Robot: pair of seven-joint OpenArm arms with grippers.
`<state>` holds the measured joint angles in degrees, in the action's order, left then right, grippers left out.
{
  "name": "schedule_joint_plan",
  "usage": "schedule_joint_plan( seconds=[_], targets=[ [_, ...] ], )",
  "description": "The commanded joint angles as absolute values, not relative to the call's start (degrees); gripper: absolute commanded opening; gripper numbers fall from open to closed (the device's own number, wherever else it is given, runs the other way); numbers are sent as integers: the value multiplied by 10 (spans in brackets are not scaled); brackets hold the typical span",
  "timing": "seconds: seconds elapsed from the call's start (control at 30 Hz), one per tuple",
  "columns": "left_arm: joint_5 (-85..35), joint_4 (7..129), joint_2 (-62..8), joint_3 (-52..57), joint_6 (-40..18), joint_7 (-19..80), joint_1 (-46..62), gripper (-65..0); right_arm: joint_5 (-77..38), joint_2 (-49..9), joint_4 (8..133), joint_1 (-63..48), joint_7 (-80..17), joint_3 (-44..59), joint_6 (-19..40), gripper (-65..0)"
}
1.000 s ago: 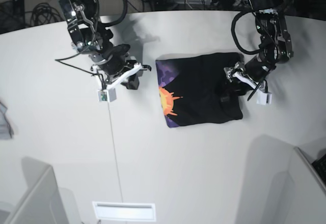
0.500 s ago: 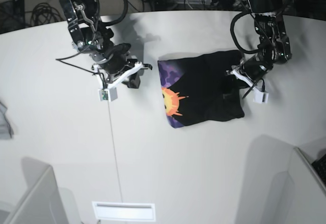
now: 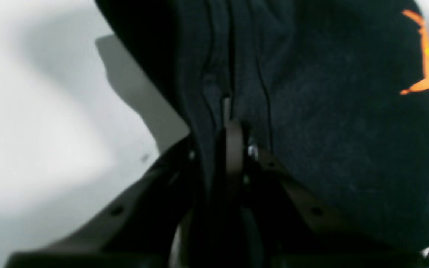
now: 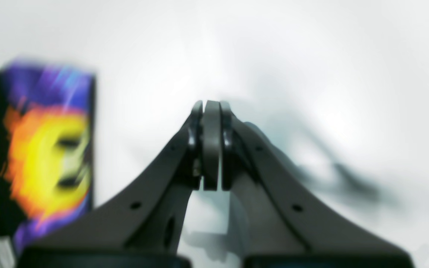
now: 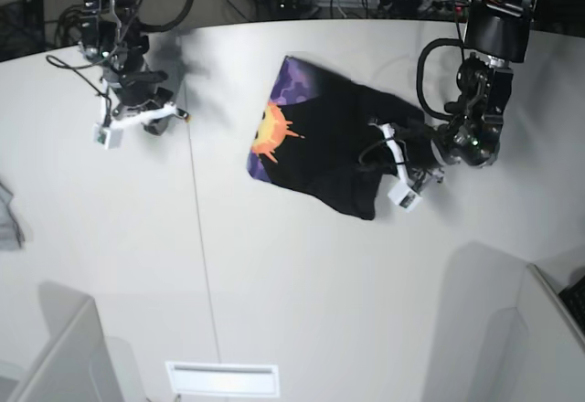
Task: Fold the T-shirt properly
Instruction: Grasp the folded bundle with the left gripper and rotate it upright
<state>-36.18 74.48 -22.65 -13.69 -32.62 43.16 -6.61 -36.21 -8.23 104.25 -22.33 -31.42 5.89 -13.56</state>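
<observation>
The black T-shirt (image 5: 324, 146) lies folded and turned at an angle on the white table (image 5: 274, 265), with its orange sun print (image 5: 271, 132) at the left end. My left gripper (image 5: 391, 160) is at the shirt's right edge. In the left wrist view it (image 3: 233, 126) is shut on a bunched fold of the black cloth (image 3: 330, 130). My right gripper (image 5: 169, 116) is far left of the shirt, apart from it. In the right wrist view it (image 4: 210, 108) is shut and empty above bare table, with the blurred print (image 4: 47, 149) at the left.
A thin seam (image 5: 199, 247) runs down the table left of the shirt. Grey partitions stand at the front left (image 5: 55, 347) and front right (image 5: 512, 320). A white slot plate (image 5: 222, 379) sits at the front edge. Cables lie behind the table.
The shirt has swung around, its sun end now up and left. My left gripper moved down and left with the cloth. My right arm drew back to the far left.
</observation>
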Motion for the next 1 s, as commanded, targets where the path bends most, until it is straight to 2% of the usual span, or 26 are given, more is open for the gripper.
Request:
schedule_joint_plan(
  seconds=[0.0,0.23,0.47,0.57,0.63,0.83,0.97],
  targets=[
    [-324,744,-238,-167,-322,482,-72,-650,-366,-78,1054,-227,-304,74,-132,-650],
    [-323,744,-259,-312,-323,482,-164,-650,-366,-49,1054,-269,-304,145,-132,-650],
    [-214,744,-255,-435,-326,479,-235,-650,-366,-7,1055,-293,-304,185,-132,-650],
    [-177,744,-252,-477,-362,478,-266,-650,-366,1,1055,-302,-303,186,-132,-650],
    [-157,743,-240,-495,-399,478,-283,-650,-365,14,1056,-304,-303,186,-132,-650],
    [-74,738,-201,-503,-400,414,-291,-650,-364,29,1058,-300,-303,186,-132,-650],
    [-42,706,-161,-503,-400,411,-291,-650,-364,29,1058,-298,-294,186,-132,-650]
  ],
)
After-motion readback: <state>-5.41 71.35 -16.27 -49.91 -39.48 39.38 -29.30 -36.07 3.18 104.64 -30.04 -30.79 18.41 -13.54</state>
